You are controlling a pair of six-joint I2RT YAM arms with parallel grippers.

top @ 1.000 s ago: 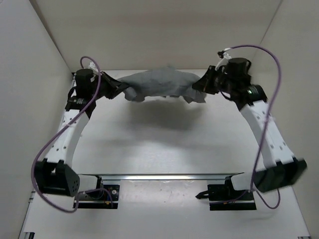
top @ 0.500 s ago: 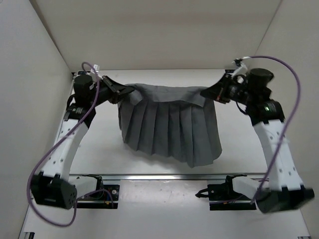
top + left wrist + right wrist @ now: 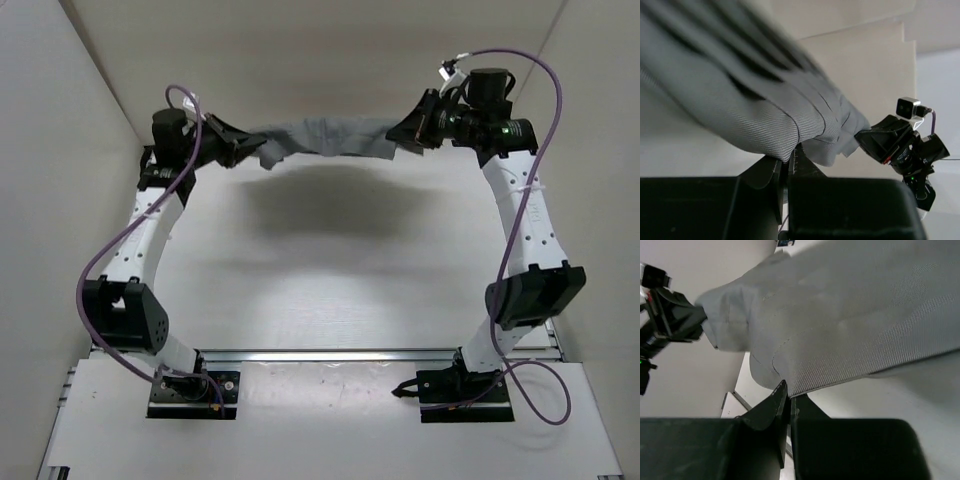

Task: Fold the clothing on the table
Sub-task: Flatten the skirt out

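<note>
The grey clothing is stretched in the air between both grippers, high over the far part of the white table, and shows as a thin band from above. My left gripper is shut on its left end. My right gripper is shut on its right end. In the left wrist view the striped grey clothing runs out of the left gripper toward the other arm. From the right gripper, in the right wrist view, the clothing spreads wide. A broad shadow lies on the table beneath it.
White walls close in the table on the left, back and right. A metal rail crosses the near side between the two arm bases. Purple cables loop off both arms.
Half a second ago the clothing hung down in pleats between the grippers. Now both arms have swung up and away, and the clothing is flung up flat near the back wall.
</note>
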